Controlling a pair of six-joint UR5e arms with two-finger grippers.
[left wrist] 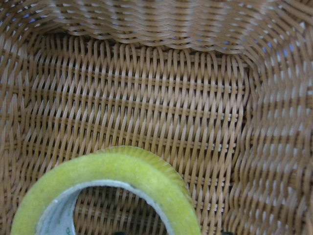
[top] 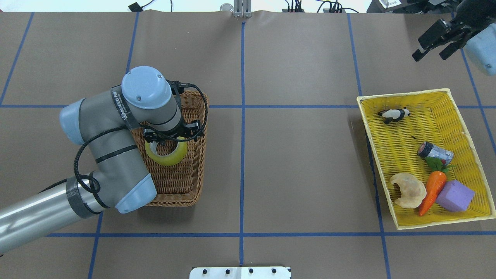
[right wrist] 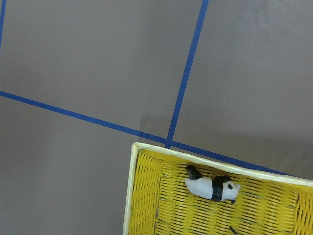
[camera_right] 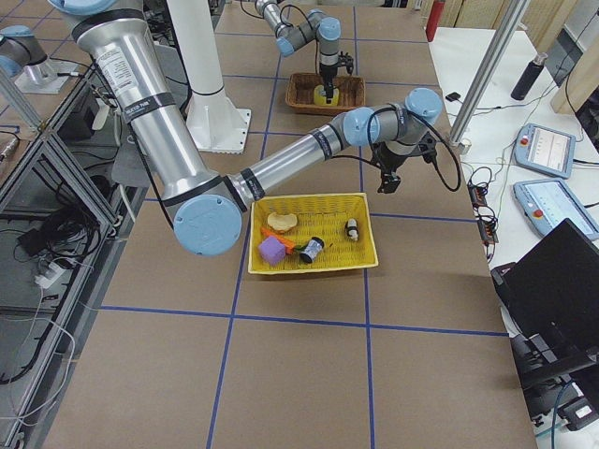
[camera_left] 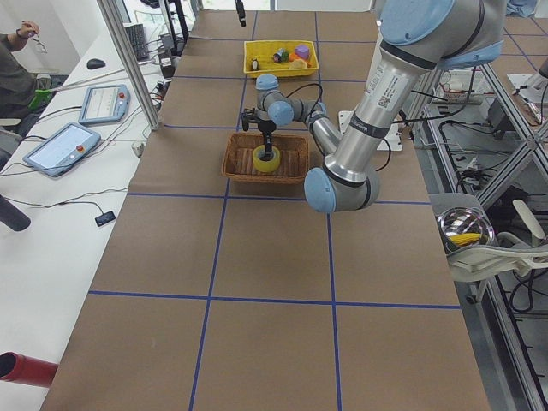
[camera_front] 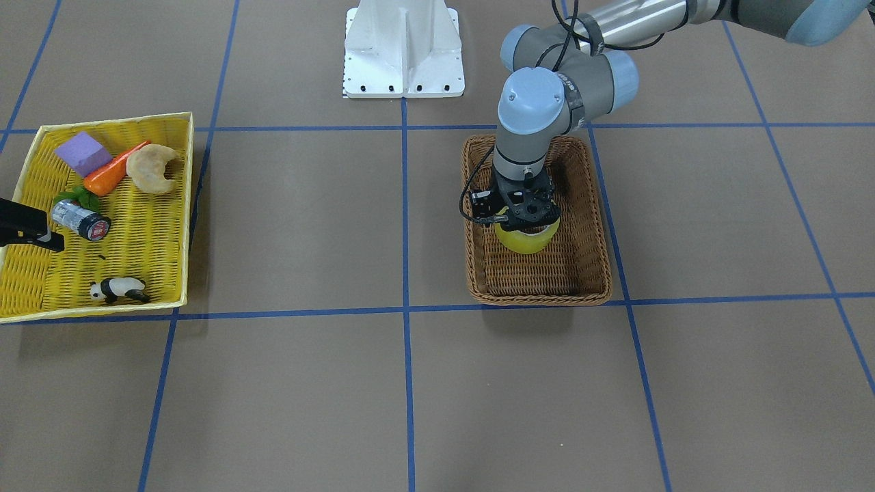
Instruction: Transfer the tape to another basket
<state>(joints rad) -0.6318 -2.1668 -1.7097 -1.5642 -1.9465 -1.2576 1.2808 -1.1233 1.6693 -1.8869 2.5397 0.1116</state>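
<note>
On the left, the left gripper hangs straight down into the brown wicker basket. The tape sits right beneath it, inside the basket near its middle, with its hole facing roughly upward. The jaws seem to straddle the far side of the ring, but they do not pinch it. Whatever comes next looks to me like a straight vertical move for this arm, clearly the nearer one. Well apart on the right lies the yellow tray of toys. The right gripper hovers beyond it, fingers spread, holding nothing.
</note>
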